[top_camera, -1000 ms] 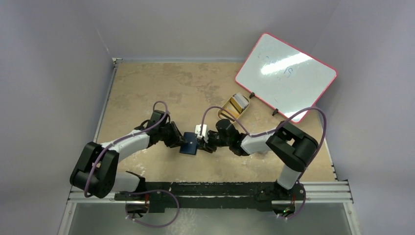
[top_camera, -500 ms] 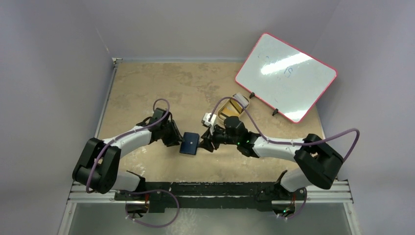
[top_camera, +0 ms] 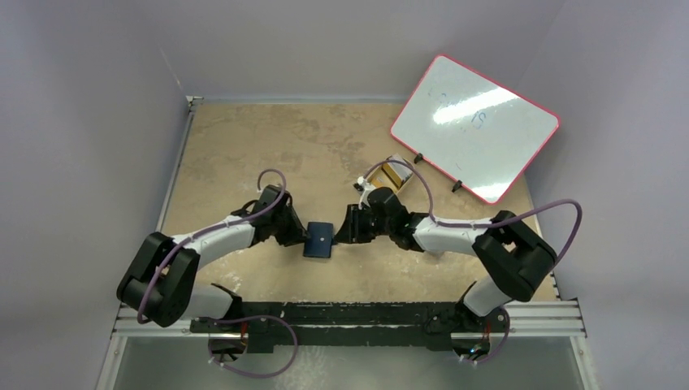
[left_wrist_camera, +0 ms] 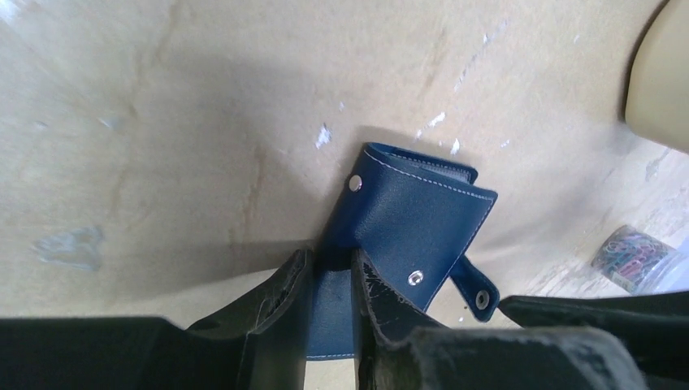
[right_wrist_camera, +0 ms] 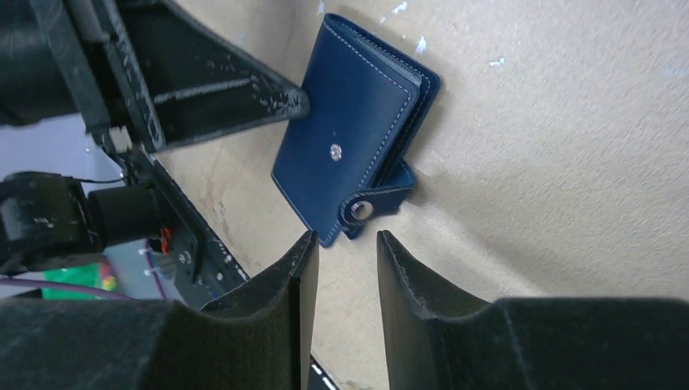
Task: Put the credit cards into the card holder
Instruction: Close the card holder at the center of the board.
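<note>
The navy card holder (top_camera: pixel 319 240) lies folded on the tan table between my two grippers. My left gripper (left_wrist_camera: pixel 329 264) is shut on the card holder's (left_wrist_camera: pixel 406 219) near flap, pinning it from the left. A thin grey edge (left_wrist_camera: pixel 443 172) shows between its flaps. My right gripper (right_wrist_camera: pixel 345 244) is open and empty, just short of the card holder's (right_wrist_camera: pixel 349 122) unsnapped strap (right_wrist_camera: pixel 361 209). In the top view the left gripper (top_camera: pixel 299 234) and right gripper (top_camera: pixel 341 231) flank the card holder. Credit cards (top_camera: pixel 396 172) stand in the tan tray (top_camera: pixel 382 180) behind the right arm.
A red-rimmed whiteboard (top_camera: pixel 474 126) leans at the back right. The tan tray's edge (left_wrist_camera: pixel 662 81) and a clear pot of coloured paper clips (left_wrist_camera: pixel 638 256) show in the left wrist view. The metal rail (top_camera: pixel 349 321) runs along the near edge.
My right arm has swung and its gripper has risen a little, still close to the card holder's right edge. The left gripper keeps its hold; the card holder shifted slightly.
</note>
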`<state>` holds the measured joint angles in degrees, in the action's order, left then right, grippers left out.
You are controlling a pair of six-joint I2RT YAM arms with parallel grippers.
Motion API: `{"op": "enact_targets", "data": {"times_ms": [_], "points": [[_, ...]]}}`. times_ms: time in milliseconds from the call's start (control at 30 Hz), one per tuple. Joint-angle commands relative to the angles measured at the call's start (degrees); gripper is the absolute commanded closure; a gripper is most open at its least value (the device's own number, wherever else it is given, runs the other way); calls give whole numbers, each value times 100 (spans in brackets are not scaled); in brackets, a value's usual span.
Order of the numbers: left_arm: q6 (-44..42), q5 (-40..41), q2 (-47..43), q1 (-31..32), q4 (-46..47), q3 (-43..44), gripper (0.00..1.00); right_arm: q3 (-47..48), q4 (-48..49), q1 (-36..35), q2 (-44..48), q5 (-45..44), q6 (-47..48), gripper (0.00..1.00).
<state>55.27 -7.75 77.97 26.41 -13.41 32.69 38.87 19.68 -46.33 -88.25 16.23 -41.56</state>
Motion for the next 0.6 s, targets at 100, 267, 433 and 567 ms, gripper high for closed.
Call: {"op": "enact_targets", "data": {"times_ms": [100,267,433,567], "points": [[857,171,-70,534,463,-449,81,2,379,3,-244,-59,-1086,69],[974,240,-194,558,509,-545,82,-83,390,1,-239,-207,-1143,70],[1063,184,-304,558,637,-611,82,33,258,1,-190,-315,-972,70],[1144,72,-292,558,783,-640,82,50,239,1,-315,-252,-926,74]]}}
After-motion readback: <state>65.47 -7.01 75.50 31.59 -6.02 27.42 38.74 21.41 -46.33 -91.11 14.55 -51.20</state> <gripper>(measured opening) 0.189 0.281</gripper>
